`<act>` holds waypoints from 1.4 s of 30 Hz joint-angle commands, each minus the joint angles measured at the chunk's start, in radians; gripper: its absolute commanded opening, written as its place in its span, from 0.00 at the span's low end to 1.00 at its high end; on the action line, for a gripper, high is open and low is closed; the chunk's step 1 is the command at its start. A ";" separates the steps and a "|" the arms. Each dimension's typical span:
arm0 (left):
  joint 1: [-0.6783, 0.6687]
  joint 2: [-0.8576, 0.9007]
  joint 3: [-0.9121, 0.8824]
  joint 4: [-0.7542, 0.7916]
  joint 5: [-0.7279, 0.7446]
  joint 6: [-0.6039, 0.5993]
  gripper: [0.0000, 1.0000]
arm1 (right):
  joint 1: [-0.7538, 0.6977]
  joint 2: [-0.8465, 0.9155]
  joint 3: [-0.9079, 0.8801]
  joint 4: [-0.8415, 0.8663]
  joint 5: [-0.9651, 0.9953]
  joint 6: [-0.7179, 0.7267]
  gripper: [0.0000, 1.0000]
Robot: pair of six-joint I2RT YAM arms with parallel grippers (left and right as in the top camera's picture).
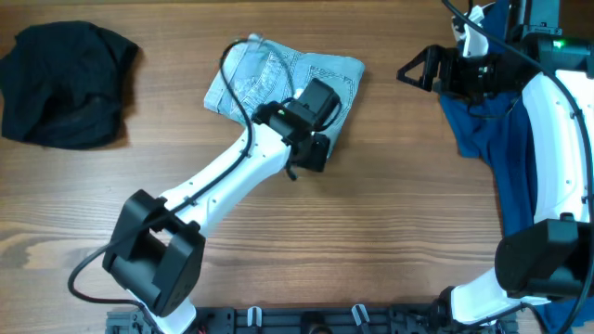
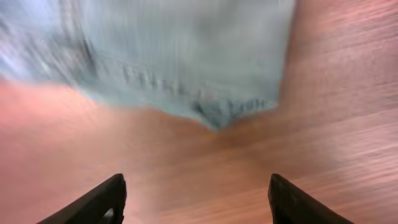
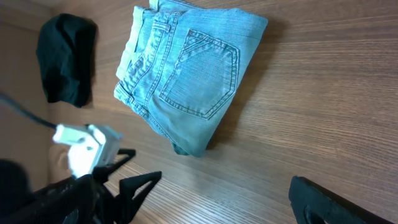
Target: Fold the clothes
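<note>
Denim shorts [image 1: 269, 74], pale blue, are seen from overhead lying folded on the wooden table [image 1: 399, 213], towards its far middle. The left gripper [image 1: 314, 148] is held over their near right corner; from this view it cannot be told how its fingers stand. A black garment [image 1: 60, 83] is bunched at the far left, well apart from the shorts. At the right edge a dark-blue garment [image 1: 478, 130] is spread under the right arm, and the right gripper [image 1: 415, 70] is held beside it with its fingers parted.

From the left wrist, the frayed hem corner of the shorts [image 2: 186, 56] is shown blurred, ahead of the left gripper [image 2: 196, 186]. Its fingers are spread, and only bare wood is seen between them.

From the right wrist, the shorts [image 3: 186, 74] are shown pocket side up with the waistband to the left, and the black garment [image 3: 65, 59] lies beyond. The right gripper [image 3: 221, 186] is held wide, with nothing gripped.
</note>
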State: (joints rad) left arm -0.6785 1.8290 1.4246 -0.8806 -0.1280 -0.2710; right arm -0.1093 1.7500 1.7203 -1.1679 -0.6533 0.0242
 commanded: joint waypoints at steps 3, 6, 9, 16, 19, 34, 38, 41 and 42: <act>-0.055 -0.013 0.035 0.188 -0.345 0.338 0.68 | -0.005 -0.028 0.013 -0.038 -0.035 -0.051 1.00; -0.042 0.020 0.035 0.342 -0.301 0.338 0.61 | -0.022 -0.035 0.013 -0.058 -0.011 -0.046 1.00; -0.030 0.060 0.035 0.391 -0.235 0.313 0.65 | -0.076 -0.078 0.015 -0.060 0.017 -0.035 1.00; -0.032 0.167 0.035 0.394 -0.174 0.289 0.94 | -0.227 -0.264 0.036 -0.081 0.154 0.080 1.00; -0.032 0.217 0.039 0.422 -0.175 0.290 0.98 | -0.232 -0.348 0.036 -0.122 0.168 0.085 1.00; -0.153 0.416 0.144 0.393 -0.230 0.397 1.00 | -0.232 -0.470 0.036 -0.182 0.183 0.109 1.00; -0.120 0.439 0.144 0.360 -0.288 0.389 1.00 | -0.232 -0.469 0.036 -0.179 0.183 0.109 1.00; -0.096 0.438 0.146 0.356 -0.344 0.341 1.00 | -0.232 -0.466 0.036 -0.172 0.182 0.108 1.00; -0.089 0.438 0.146 0.353 -0.346 0.341 1.00 | -0.232 -0.463 0.036 -0.170 0.182 0.108 1.00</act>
State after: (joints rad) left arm -0.8097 2.2089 1.5799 -0.5060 -0.3939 0.0914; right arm -0.3424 1.2835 1.7382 -1.3464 -0.4885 0.1204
